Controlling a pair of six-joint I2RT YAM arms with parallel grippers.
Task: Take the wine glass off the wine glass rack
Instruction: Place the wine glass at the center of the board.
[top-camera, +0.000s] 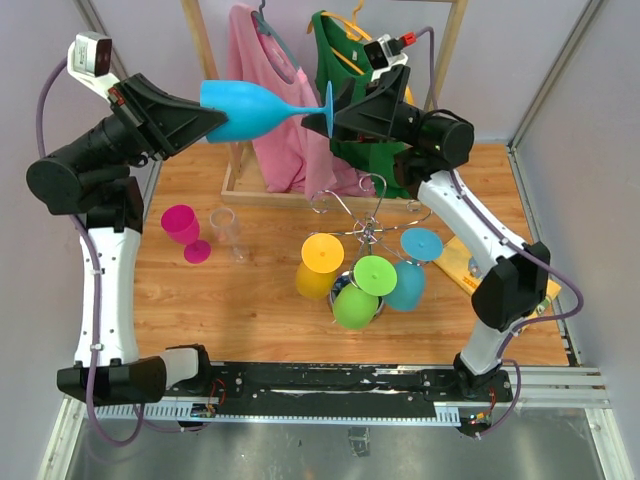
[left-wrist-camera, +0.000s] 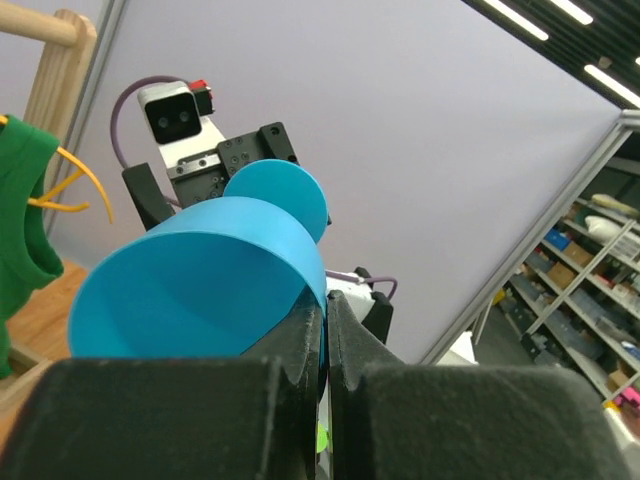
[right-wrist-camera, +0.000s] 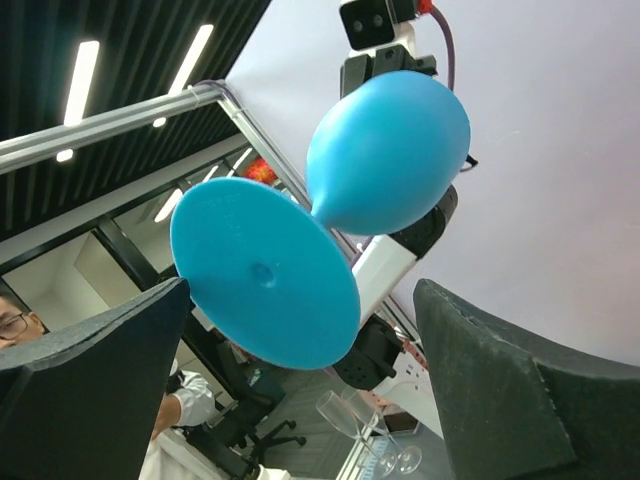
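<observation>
Six, perhaps seven wine glasses (top-camera: 255, 108), one wine glass rack (top-camera: 345, 203), two garments (top-camera: 290, 150)

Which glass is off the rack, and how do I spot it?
Above the chrome wire rack, towards the wooden clothes rail, the left gripper pinches the rim of a sky-blue wine glass, sideways in mid-air. The rest hang from the rack or sit on the table.

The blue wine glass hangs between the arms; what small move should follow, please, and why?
Probably the right gripper should back away from the foot of the blue wine glass: its fingers stand open either side, while the left gripper pinches the bowl's rim.
</observation>
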